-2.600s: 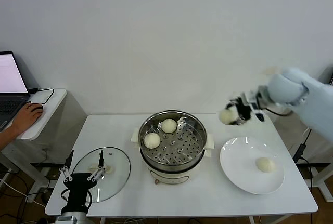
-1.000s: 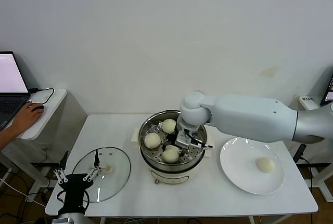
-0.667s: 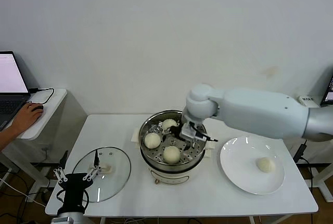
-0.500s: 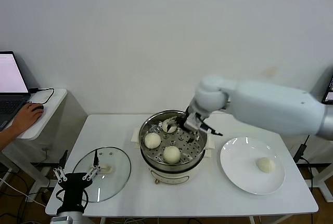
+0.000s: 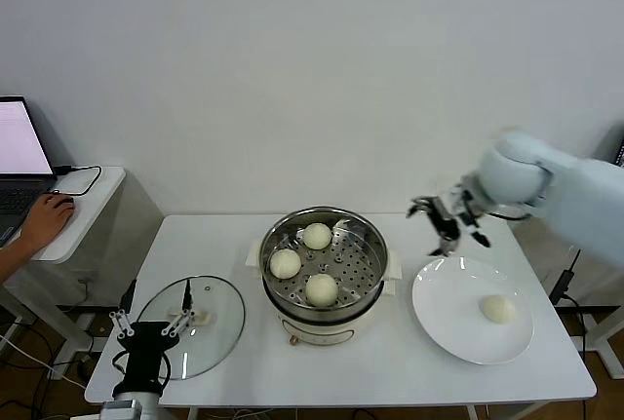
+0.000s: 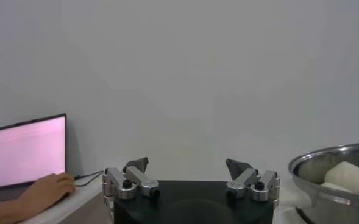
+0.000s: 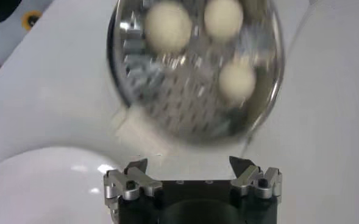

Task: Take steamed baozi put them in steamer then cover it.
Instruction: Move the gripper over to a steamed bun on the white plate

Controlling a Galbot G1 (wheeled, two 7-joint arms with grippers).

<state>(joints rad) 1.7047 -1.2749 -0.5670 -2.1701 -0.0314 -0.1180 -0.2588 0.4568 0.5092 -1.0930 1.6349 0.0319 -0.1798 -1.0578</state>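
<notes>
Right tool (image 5: 447,224) beside steamer (image 5: 324,262), empty.

The steamer (image 5: 324,274) was shiny polished steel, its perforated tray reflecting light. The buns (image 5: 322,288) inside looked smooth, matt and doughy. The cover (image 5: 190,325) was clear glass with a metal rim. The plate (image 5: 444,318) was glossy white, and the table (image 5: 390,366) a smooth, matt white surface.

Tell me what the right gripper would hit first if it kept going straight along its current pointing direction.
Probably the steamer's plate-side rim: the open, empty right gripper hangs above the plate's edge, pointing down. The wrist view suggests a tilt toward the steamer, though bare table between them is possible.
</notes>
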